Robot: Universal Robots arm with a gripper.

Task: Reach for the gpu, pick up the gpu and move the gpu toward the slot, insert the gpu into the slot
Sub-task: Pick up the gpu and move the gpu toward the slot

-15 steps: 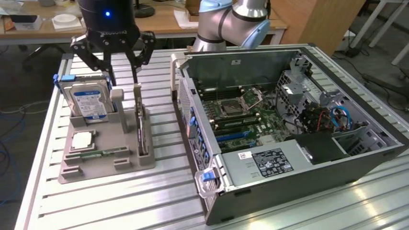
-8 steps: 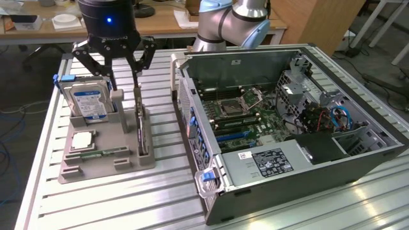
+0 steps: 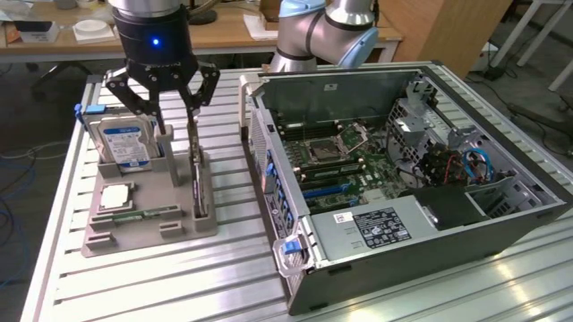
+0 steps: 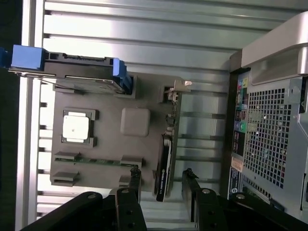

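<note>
Your gripper (image 3: 170, 113) hangs over the grey holder (image 3: 143, 231) on the worktop (image 3: 179, 288), fingers (image 4: 135, 180) spread wide and pinching nothing, one on each side of the gpu (image 4: 166, 156) with a gap showing either way. You've got the gpu standing on its long edge in the holder, along the side nearest the open computer case (image 3: 403, 168), while the blue-labelled hard drive (image 3: 125, 141) stands upright at the holder's other side
</note>
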